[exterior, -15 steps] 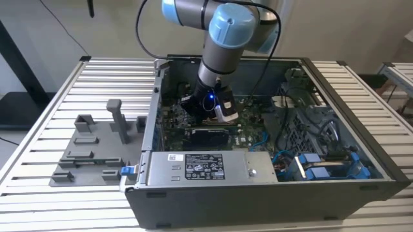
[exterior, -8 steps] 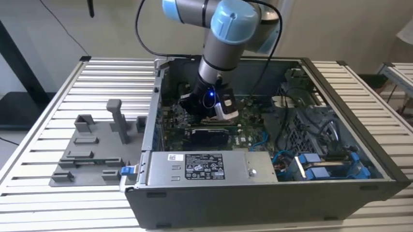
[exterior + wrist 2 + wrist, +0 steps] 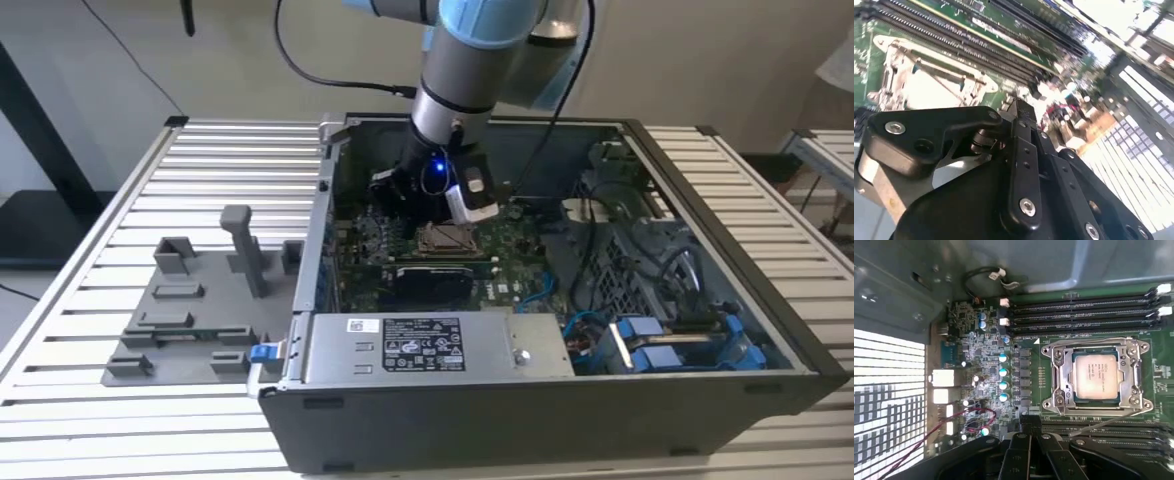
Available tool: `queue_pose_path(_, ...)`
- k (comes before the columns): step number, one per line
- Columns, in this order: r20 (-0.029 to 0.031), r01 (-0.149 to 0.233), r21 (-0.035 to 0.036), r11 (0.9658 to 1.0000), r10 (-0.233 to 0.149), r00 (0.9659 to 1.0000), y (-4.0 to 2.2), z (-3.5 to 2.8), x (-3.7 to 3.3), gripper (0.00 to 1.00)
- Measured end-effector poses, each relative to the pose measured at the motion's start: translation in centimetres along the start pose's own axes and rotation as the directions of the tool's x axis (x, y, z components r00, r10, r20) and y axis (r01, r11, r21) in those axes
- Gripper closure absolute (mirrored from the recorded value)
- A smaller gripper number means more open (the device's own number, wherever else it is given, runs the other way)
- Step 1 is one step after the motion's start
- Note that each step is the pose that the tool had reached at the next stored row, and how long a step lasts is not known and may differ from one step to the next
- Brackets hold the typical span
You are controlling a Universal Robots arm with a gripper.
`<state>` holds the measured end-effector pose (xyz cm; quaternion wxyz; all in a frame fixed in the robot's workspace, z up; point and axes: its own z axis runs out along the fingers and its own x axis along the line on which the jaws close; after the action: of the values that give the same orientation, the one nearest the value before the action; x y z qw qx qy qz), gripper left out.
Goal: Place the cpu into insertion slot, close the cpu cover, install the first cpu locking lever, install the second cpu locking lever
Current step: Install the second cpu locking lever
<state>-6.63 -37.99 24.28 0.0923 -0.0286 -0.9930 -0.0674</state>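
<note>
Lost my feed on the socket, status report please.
Gripper inside the case, above the insertion slot. Cpu seated in slot, cpu cover down around it. Nothing in the way.

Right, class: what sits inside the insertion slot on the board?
The cpu lies flat in the insertion slot, framed by the silvery cpu cover. The contacts beneath the chip are covered, so they cannot be seen.

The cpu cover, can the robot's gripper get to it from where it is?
Probably yes. In the first wrist view the cpu cover lies flat around the cpu with nothing on top, and the gripper hangs just above it inside the open computer case.
</note>
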Motion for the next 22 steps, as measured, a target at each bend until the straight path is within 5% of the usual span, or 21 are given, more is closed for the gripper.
queue_pose_path(4, 0.0019, 0.0, 0.0, 1.0, 0.0, 1.0, 0.17, -1.3, 0.24, 0.89)
queue_pose_path(8, 0.0268, 0.005, -0.0048, 1.0, -0.005, 0.9996, 0.19, -1.38, 0.05, 0.89)
queue_pose_path(11, 0.0369, 0.006, -0.0055, 1.0, -0.006, 0.9993, 0.22, -1.59, -0.04, 0.89)
queue_pose_path(18, 0.0515, 0.008, -0.0063, 0.9999, -0.008, 0.9986, 0.36, -2.43, -0.42, 0.89)
queue_pose_path(22, 0.0541, 0.009, -0.0065, 0.9999, -0.008, 0.9985, 0.41, -2.56, -1.09, 0.89)
